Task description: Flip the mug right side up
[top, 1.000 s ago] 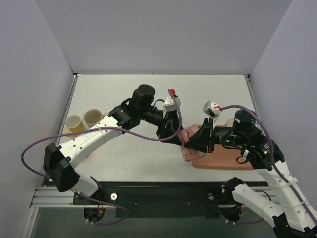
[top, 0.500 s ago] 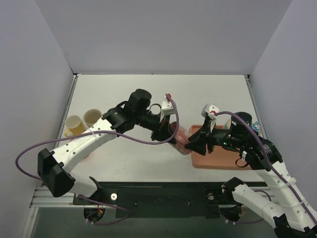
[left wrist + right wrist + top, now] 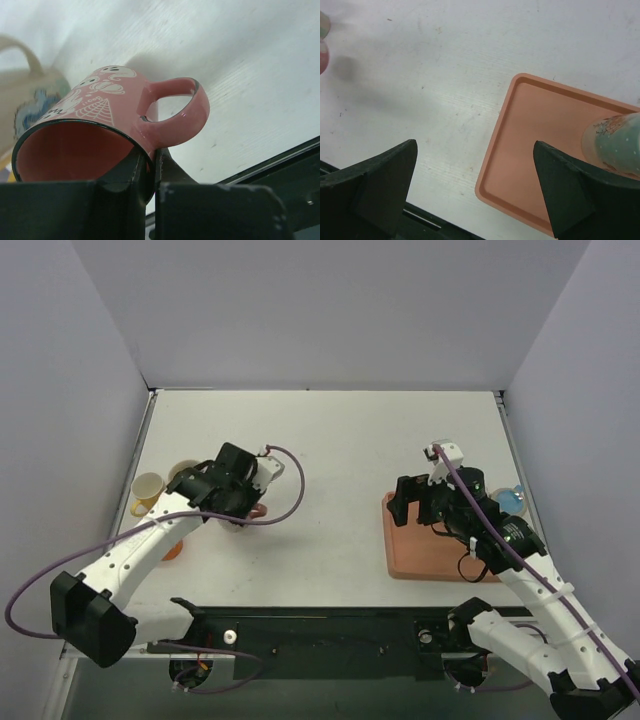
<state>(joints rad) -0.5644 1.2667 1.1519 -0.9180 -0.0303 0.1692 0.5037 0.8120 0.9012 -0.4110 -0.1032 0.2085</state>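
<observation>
The pink mug [image 3: 100, 107], with white ghost and web prints, fills the left wrist view, its mouth turned toward the camera and its handle to the right. My left gripper [image 3: 152, 165] is shut on the mug's rim beside the handle, one finger inside and one outside. From above, the left gripper [image 3: 240, 502] is at the table's left and hides most of the mug; only the pink handle [image 3: 259, 508] peeks out. I cannot tell whether the mug touches the table. My right gripper [image 3: 474, 145] hangs open and empty over the left edge of the orange tray [image 3: 545, 125].
Two cream cups [image 3: 148, 487] [image 3: 185, 475] stand just left of the left gripper; one [image 3: 30, 95] shows beside the mug. A pale speckled cup [image 3: 615, 145] stands on the orange tray [image 3: 430, 555]. A blue object [image 3: 510, 500] lies in the right part of the tray.
The left arm shut on the mug and carried it from the tray's edge leftward to the cups. The right gripper let go, opened wide and drew back over the tray.
</observation>
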